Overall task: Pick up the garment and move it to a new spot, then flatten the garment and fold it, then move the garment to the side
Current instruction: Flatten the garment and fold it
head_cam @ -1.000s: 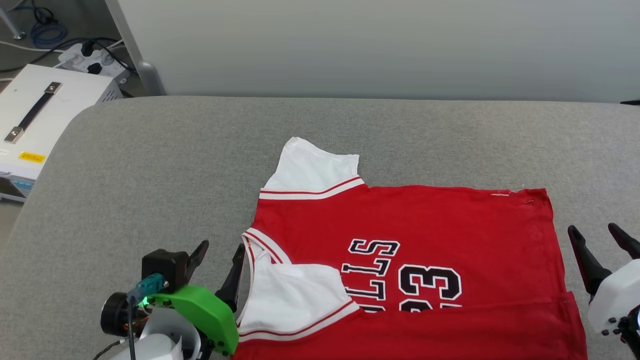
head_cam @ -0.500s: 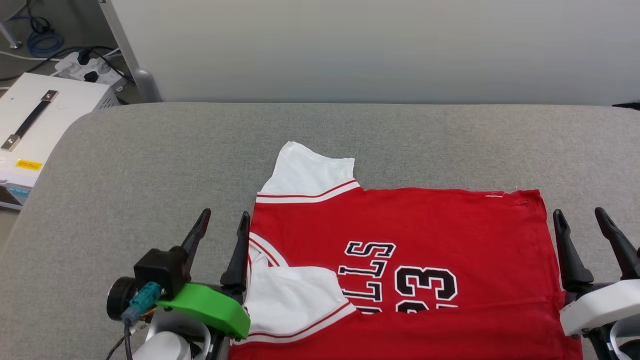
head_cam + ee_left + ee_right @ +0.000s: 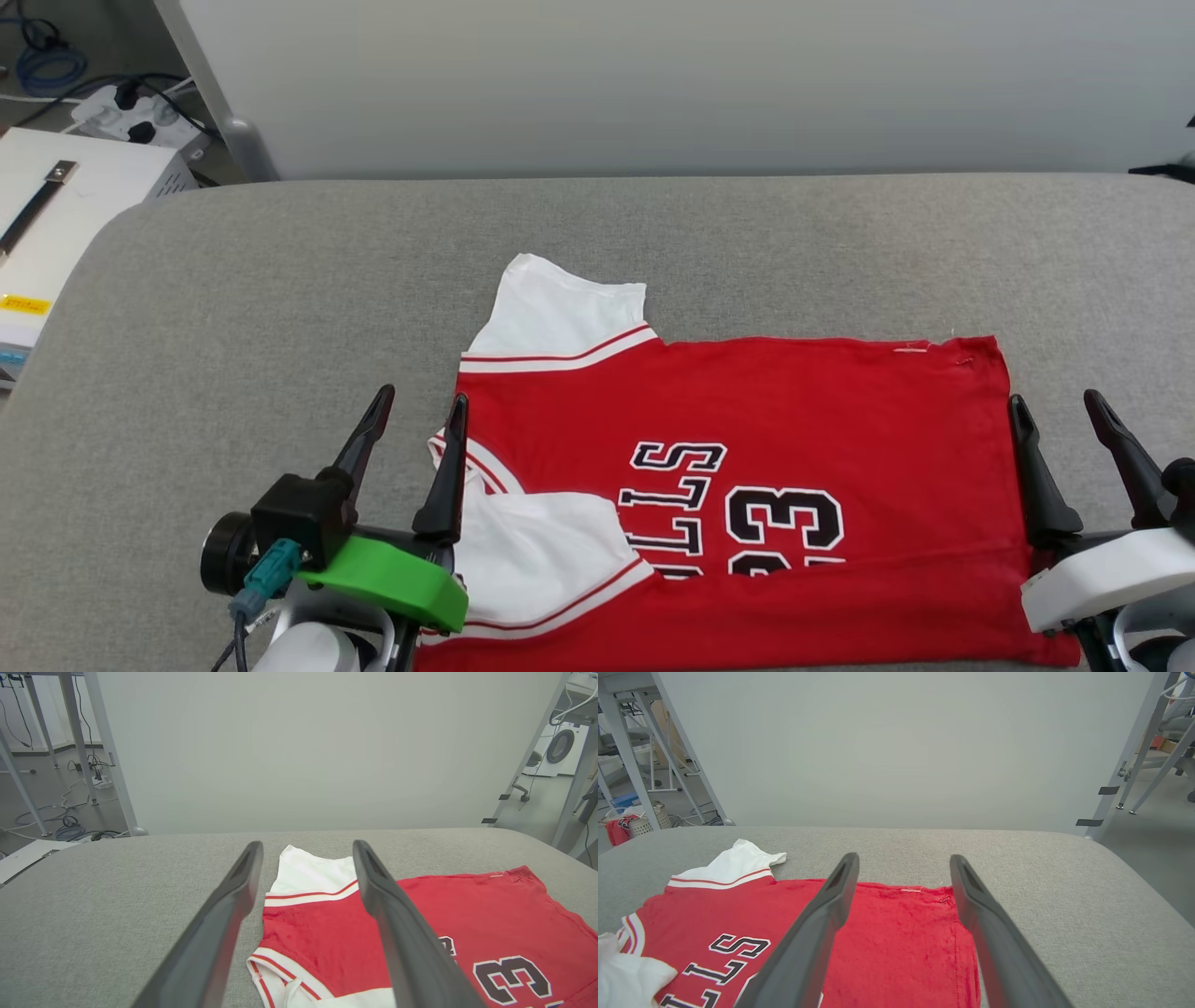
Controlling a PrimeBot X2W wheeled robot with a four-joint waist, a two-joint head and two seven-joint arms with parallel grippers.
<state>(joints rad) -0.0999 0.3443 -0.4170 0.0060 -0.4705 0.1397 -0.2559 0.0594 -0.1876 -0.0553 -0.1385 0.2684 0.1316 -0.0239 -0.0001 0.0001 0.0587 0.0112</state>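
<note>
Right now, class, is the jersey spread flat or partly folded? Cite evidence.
Partly folded: the garment has its near edge turned over the lettering, and one white sleeve lies folded in on the chest.

— Home, shop, or lab?

— Lab, most likely a robot test room. No furniture of a home: just a work bench (image 3: pixel 280 280) padded in grey fabric, backed by a plain pale partition (image 3: pixel 653 84).

— More signs?

— Bare metal frame legs (image 3: pixel 111 760) with strips of black tape (image 3: pixel 1108 790), standing on a smooth grey floor (image 3: pixel 1148 830). Loose cables (image 3: pixel 70 828) coiled there, and a power strip (image 3: pixel 131 117) with plugs in. Beside the bench, a white instrument case (image 3: pixel 65 224) with a black strap handle and a yellow label.

— Anything to do with laundry?

— Yes: a washing machine (image 3: pixel 558 746) past the frames, plus a mesh basket (image 3: pixel 644 823) with red cloth on the opposite side.
</note>
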